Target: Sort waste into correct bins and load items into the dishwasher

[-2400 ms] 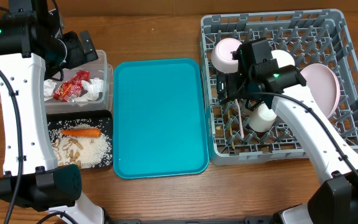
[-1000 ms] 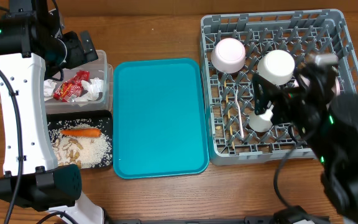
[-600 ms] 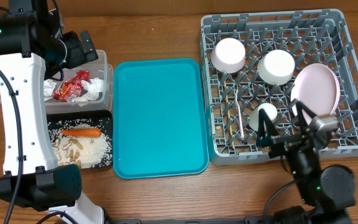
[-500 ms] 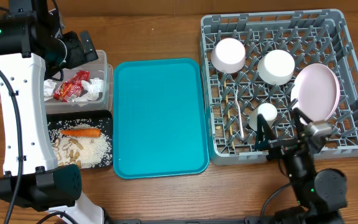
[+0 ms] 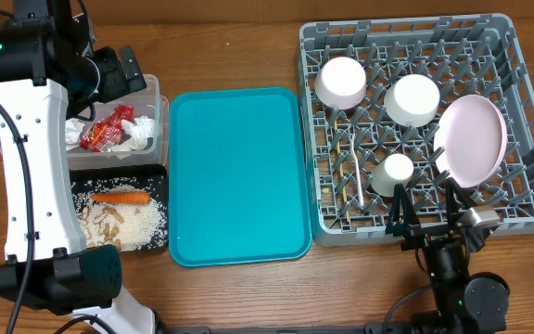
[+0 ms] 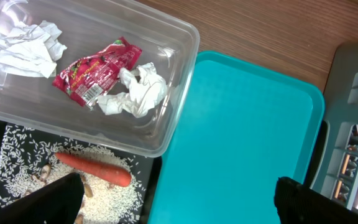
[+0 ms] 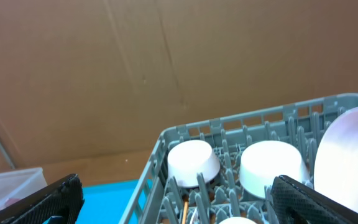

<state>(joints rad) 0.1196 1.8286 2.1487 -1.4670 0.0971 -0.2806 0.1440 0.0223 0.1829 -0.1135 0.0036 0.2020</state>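
Sorting is looking finished: napkins [image 5: 139,135] and red wrapper [image 5: 106,130] are lying in the clear tub [image 5: 160,109], carrot [image 5: 120,197] and crumbs [image 5: 143,223] in the black tray [image 5: 119,171], while plate [image 5: 473,139], bowls [image 5: 340,82], cup [image 5: 390,173] and fork [image 5: 355,173] are standing in the grey dish rack [image 5: 406,23]. The left gripper [image 6: 179,202] and right gripper [image 5: 426,217] are both hanging empty, jaws wide apart. The bare teal tray [image 5: 239,176] is resting on a wooden table [image 5: 239,51], with brown cardboard [image 7: 135,62] behind.

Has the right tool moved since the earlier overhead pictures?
Yes. The right tool has drawn back from over the middle of the grey dish rack to its near edge, toward the bottom of the overhead view, open and empty.
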